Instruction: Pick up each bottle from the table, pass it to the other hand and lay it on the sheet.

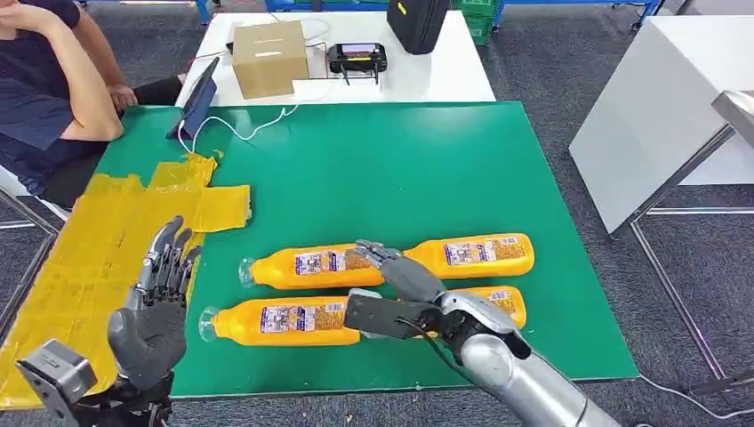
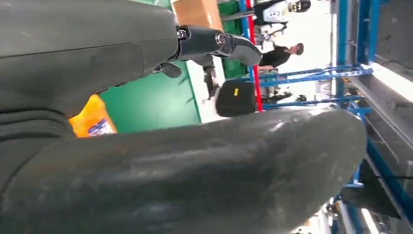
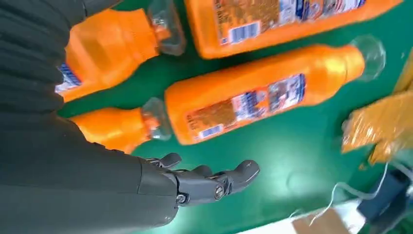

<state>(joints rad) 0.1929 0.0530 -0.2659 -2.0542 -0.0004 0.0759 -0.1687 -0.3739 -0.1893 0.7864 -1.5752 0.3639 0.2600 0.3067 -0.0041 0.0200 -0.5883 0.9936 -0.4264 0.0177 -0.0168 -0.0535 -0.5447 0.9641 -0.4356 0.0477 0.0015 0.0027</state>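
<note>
Your right hand (image 1: 391, 289) hovers spread, empty, over four orange plastic bottles (image 1: 307, 268) lying on the green table (image 1: 427, 160); left hand (image 1: 164, 276), empty, fingers extended, waits above the yellow sheet (image 1: 98, 231) for handover.

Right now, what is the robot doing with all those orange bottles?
The robot's right hand hovers open over four orange bottles lying on the green table, holding nothing. Its left hand waits with fingers up by the yellow sheet, which has no bottles on it. A person sits at the table's far corner, just watching.
</note>
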